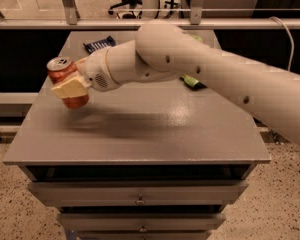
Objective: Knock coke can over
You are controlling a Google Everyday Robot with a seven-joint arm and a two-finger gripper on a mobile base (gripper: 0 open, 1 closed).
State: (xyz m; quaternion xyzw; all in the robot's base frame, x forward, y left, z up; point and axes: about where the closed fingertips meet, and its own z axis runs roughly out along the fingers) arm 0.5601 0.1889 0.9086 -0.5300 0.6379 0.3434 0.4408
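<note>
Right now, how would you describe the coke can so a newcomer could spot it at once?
Start at the grey cabinet top and go to its left edge, where the gripper sits against the coke can. It is the only red cylinder with a silver top; the dark blue packet behind it and the green bag farther right are neither red nor round.

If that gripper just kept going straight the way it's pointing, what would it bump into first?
The coke can. The gripper points left across the table and seems to be touching the leaning can, though depth is hard to judge. Beyond the can, only the table's left edge shows.
</note>
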